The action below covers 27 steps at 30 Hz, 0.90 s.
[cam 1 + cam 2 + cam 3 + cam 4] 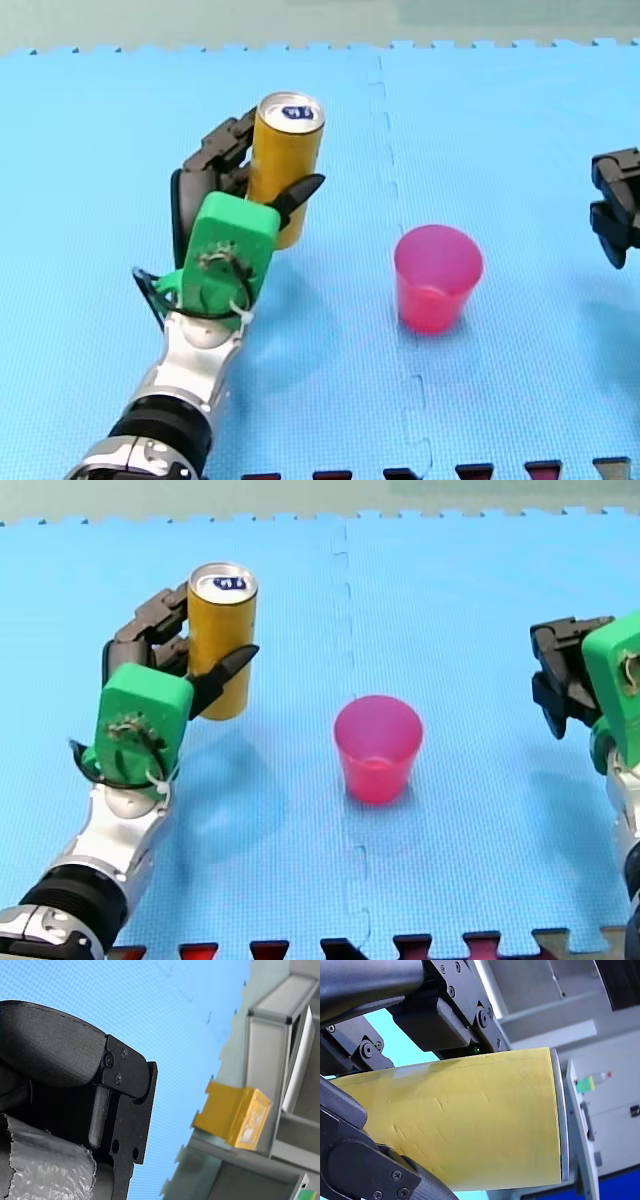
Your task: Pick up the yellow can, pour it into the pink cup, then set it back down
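Where the yellow can (pixel 285 165) is: over on the left of the blue foam mat (pixel 520 150), upright with its silver top showing. Its shadow falls on the mat nearer the robot, apart from its base, so it looks raised.
Left hand (pixel 210 175): closed round the can, with the fingers (pixel 222 140) wrapping its far-left side and the thumb (pixel 300 190) across its near-right side; the arm comes in from the near-left corner.
Green wrist block (pixel 230 250): just behind that hand, in front of the can's lower part.
Second wrist view (the left hand's own): the can's yellow wall sits pressed between black finger links.
Pink cup (pixel 437 275): upright, mouth up, standing on the mat to the can's right — apart from it, beside the seam (pixel 390 150) between mat tiles.
Right hand (pixel 560 675): holding nothing, at the mat's right edge — well apart from the cup.
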Tool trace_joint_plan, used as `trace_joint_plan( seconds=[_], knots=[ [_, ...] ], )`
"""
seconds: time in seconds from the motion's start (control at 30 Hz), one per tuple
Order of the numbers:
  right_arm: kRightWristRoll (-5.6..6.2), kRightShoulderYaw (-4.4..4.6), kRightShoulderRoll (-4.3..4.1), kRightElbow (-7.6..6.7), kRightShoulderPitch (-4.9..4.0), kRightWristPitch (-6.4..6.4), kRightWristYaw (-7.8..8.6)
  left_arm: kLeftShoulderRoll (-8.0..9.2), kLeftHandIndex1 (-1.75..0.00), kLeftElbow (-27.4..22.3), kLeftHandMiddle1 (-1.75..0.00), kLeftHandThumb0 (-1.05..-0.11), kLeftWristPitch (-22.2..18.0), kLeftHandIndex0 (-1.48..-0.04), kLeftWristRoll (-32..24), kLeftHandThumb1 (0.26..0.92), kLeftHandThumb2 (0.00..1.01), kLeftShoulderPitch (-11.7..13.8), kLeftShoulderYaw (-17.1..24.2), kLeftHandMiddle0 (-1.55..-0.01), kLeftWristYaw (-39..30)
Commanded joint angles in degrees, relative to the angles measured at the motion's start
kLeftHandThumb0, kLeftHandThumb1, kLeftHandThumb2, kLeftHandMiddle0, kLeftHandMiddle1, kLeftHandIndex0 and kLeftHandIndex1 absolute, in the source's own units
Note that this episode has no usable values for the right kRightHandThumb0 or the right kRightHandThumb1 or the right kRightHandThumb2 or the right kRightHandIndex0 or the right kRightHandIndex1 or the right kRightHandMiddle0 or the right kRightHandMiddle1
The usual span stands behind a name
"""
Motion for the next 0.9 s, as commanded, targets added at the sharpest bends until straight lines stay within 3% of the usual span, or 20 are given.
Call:
trace_joint_plan(
  seconds=[0.0, 0.2, 0.57, 0.87],
  knots=[
    [0.4, -0.29, -0.01, -0.07, 0.18, 0.21, 0.13, -0.1, 0.0, 0.0, 0.0, -0.354, -0.5, -1.2, 0.0, 0.824, 0.0, -0.7, -0.4, -1.35, -0.1],
    [1.0, -0.59, 0.06, -0.19, 0.05, 0.8, 0.78, -0.2, 0.0, -0.4, 0.0, -0.356, -0.6, -1.2, 0.8, 0.829, 0.0, -0.5, -1.5, -1.35, 0.2],
    [1.23, -0.72, 0.37, -0.48, -0.05, 1.37, 0.33, -0.29, 0.0, 0.2, 0.0, -0.367, -0.6, -1.2, 2.3, 0.836, 0.0, 0.1, -3.0, -1.35, 1.1],
    [1.49, -0.83, 0.85, -0.84, 0.28, 1.18, 0.01, 0.87, 0.0, 0.1, 0.0, -0.397, 2.8, -1.2, 8.0, 0.84, 0.0, 0.0, -7.6, -1.34, 5.0]
  ],
)
